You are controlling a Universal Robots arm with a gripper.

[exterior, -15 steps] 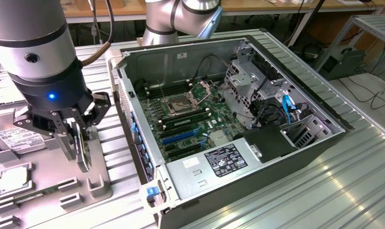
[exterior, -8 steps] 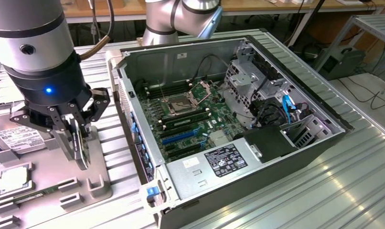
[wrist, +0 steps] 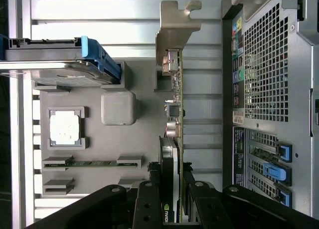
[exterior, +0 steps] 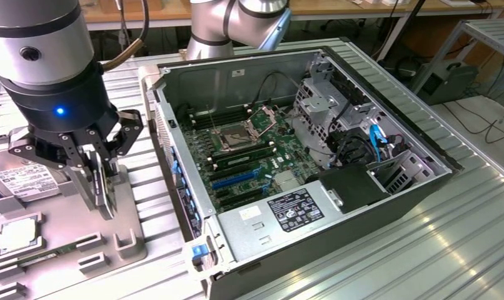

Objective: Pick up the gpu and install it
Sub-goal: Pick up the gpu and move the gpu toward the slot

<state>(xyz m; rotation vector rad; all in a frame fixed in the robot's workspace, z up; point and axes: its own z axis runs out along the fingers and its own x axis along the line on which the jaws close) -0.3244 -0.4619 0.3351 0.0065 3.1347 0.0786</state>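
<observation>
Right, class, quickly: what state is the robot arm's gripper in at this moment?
Gripper: closed, holding the thin dark gpu card with its silver metal bracket.

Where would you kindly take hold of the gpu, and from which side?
At its cooler end, far from the silver bracket, coming from above: the gpu stands on edge, so its two flat faces suit the claw, which is clamped there now.

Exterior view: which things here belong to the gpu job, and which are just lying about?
In the job: gpu; end effector gripping it; open computer case.
Lying about: hard drive; processor chip; memory stick.
</observation>
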